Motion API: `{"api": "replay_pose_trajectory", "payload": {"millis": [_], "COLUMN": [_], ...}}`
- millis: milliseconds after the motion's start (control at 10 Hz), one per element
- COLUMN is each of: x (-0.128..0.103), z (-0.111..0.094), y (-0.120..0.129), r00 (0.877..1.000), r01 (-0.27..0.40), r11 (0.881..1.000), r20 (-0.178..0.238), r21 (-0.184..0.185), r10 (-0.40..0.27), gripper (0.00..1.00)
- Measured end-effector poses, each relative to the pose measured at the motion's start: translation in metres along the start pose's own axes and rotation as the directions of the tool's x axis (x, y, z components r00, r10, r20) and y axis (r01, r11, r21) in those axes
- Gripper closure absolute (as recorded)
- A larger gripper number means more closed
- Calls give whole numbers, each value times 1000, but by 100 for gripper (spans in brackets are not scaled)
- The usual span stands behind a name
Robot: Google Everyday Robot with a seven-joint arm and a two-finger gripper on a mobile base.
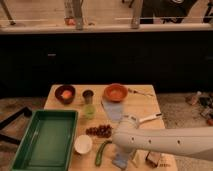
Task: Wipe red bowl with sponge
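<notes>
"Red bowl, position?" the first inspector asks.

"Far edge of the table, at twelve o'clock from the gripper, which hangs over the sponge at the near edge. The bowl is round and has no heading. The sponge's long axis appears to run twelve-to-six, but it is partly hidden. Whether the gripper holds it cannot be told."

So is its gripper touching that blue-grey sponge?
Cannot tell. In the camera view the gripper sits over the sponge at the front of the table, and the arm hides any contact or gap.
</notes>
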Motion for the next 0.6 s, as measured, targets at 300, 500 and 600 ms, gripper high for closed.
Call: {"api": "replay_pose_trajectory", "payload": {"millis": [300,500,600], "x": [-6,-8,-8], "z": [7,14,17], "y": [-12,-20,-24], "r00": [999,998,997], "r01": [33,60,78], "r11": [999,998,997], "r20": [22,26,27], "r21": [17,10,8], "r10": [-33,-60,-79], "gripper": [20,20,20]}}
